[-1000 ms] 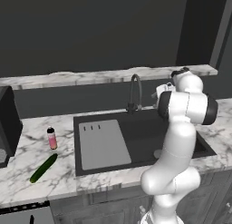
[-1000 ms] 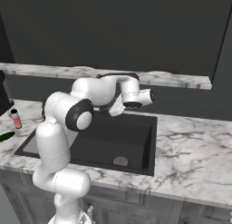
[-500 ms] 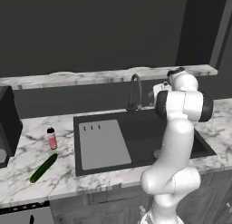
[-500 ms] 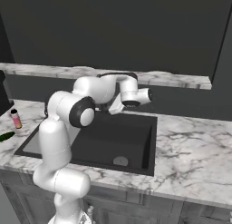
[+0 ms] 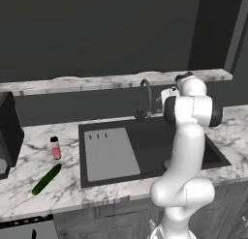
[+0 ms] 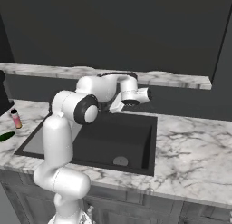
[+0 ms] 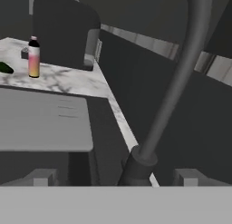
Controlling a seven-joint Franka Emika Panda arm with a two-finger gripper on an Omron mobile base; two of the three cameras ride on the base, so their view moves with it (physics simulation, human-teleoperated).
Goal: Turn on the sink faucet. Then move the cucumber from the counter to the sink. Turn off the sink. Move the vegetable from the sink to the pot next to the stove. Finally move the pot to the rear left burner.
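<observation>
Marble bench [image 5: 68, 185] with black sink [image 5: 160, 146]. Faucet [image 5: 144, 98] stands at the sink's 12 o'clock edge. Claw [image 5: 167, 95] is held released just beside it. Cucumber [image 5: 46, 179] lies at the sink's 8 o'clock, near pink bottle [image 5: 55, 147].

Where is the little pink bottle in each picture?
Left base view: the pink bottle stands on the counter at the left, beside the sink.
Right base view: at the far left edge.
Hand view: upper left.
Shared landmark: the cucumber lying near it.
</observation>
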